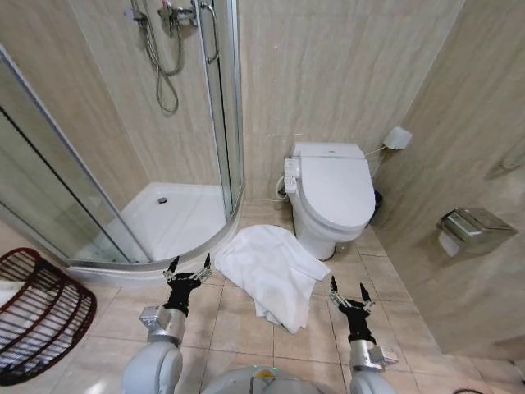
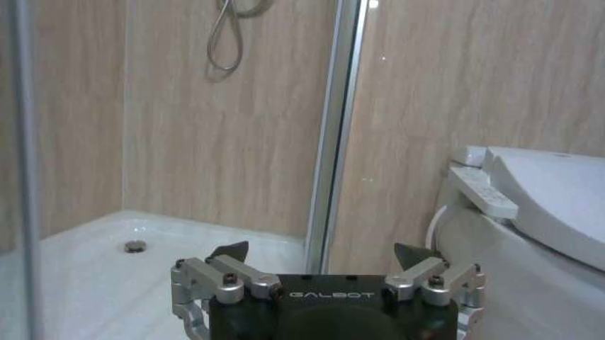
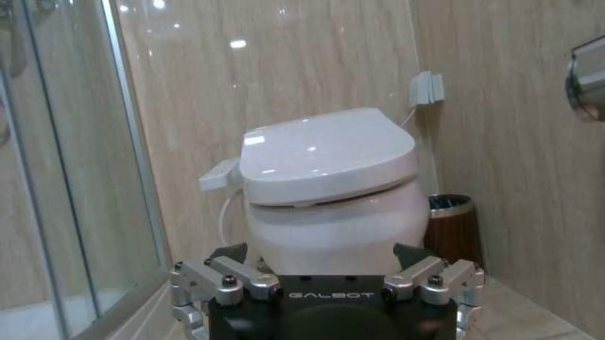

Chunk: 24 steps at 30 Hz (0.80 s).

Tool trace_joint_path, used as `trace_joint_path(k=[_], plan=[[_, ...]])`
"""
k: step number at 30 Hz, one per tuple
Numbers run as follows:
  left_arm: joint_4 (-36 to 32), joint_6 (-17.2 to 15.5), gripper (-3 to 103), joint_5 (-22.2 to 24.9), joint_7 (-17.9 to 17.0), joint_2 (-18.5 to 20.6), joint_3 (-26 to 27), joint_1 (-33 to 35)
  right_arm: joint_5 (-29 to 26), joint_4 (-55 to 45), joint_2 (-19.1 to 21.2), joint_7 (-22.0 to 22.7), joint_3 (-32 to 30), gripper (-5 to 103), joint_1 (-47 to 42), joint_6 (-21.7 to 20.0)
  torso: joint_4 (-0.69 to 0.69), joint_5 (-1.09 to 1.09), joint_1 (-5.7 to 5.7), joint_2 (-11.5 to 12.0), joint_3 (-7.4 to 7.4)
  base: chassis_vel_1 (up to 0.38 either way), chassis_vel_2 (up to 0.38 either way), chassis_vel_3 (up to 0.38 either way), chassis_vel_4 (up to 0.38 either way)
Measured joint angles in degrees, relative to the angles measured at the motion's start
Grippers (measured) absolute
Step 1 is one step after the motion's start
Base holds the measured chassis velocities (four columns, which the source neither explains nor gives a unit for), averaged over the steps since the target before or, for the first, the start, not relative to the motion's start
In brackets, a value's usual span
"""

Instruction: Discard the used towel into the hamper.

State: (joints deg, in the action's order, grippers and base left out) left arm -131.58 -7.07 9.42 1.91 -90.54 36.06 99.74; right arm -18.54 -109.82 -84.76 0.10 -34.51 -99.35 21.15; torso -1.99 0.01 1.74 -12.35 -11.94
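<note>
Both grippers, left (image 1: 188, 267) and right (image 1: 346, 289), spread wide, flank the towel (image 1: 267, 269).

Soft, even indoor light; small glare spots on glossy wall tiles (image 3: 283, 49).

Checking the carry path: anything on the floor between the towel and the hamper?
Head view: only bare floor tiles and the open left hand lie between the white towel and the hamper; the shower tray's curved edge borders that stretch.
</note>
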Motion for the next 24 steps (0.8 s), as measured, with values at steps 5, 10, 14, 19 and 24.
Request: trace_joint_path(k=[5,10,14,19,24], plan=[[0.0,0.0,100,0.0,0.0,0.0,0.0,-0.01,0.11,0.49,0.13,-0.11,0.03,100,0.23,2.02,-0.01,-0.01,0.02,-0.04,-0.03,-0.167,0.172,0.177,-0.188],[0.0,0.0,100,0.0,0.0,0.0,0.0,-0.03,0.59,1.75,0.67,-1.45,0.13,100,0.64,2.08,-0.01,0.0,0.07,-0.05,-0.07,-0.132,0.144,0.14,-0.136],[0.0,0.0,100,0.0,0.0,0.0,0.0,-0.02,0.31,4.25,1.59,-2.22,-0.66,100,2.19,0.79,0.0,-0.01,0.05,-0.1,-0.06,-0.02,0.039,0.014,-0.011],[0.0,0.0,100,0.0,0.0,0.0,0.0,0.0,-0.2,8.15,3.11,-3.37,-1.51,100,4.64,-0.32,0.01,-0.01,0.03,-0.14,-0.07,0.066,-0.04,-0.048,0.052],[0.0,0.0,100,0.0,0.0,0.0,0.0,0.0,-0.89,12.05,4.42,-3.85,-2.7,100,7.7,-0.58,0.0,-0.01,0.03,-0.14,-0.09,0.017,0.008,0.003,0.021]])
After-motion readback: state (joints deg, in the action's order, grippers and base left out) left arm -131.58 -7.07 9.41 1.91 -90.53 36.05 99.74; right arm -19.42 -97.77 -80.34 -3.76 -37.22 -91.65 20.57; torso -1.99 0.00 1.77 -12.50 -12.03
